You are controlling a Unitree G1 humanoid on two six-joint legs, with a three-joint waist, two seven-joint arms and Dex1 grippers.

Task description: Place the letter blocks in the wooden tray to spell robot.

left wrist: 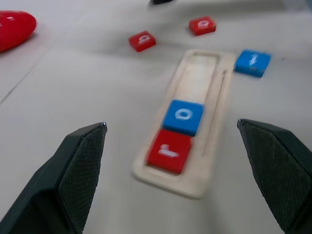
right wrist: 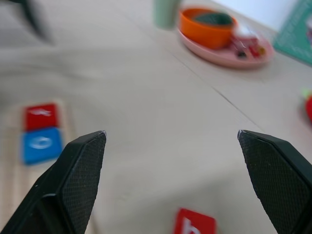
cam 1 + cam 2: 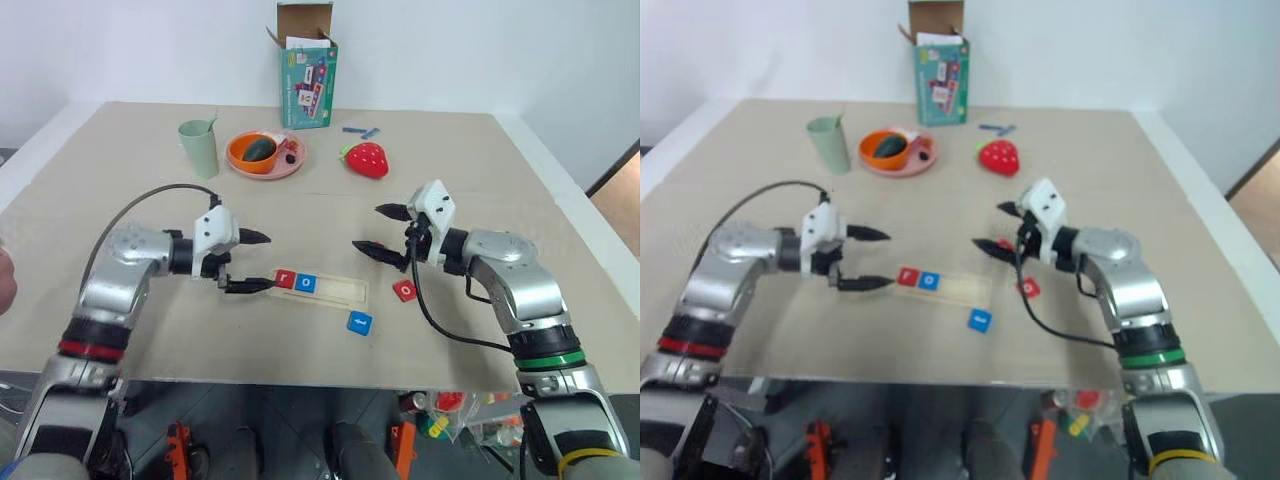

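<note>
Two of the five letter blocks sit in the wooden tray (image 3: 318,288), the red r block (image 3: 285,279) at its left end with the blue o block (image 3: 307,284) touching it on the right, so by my reading b, o and t remain. Just in front of the tray's right end lies the blue t block (image 3: 360,322), and beside that end a red block (image 3: 405,291). The left hand (image 3: 247,261) hovers just off the tray's left end, fingers apart and empty; the right hand (image 3: 382,232), also apart and empty, hangs just above and behind the red block.
</note>
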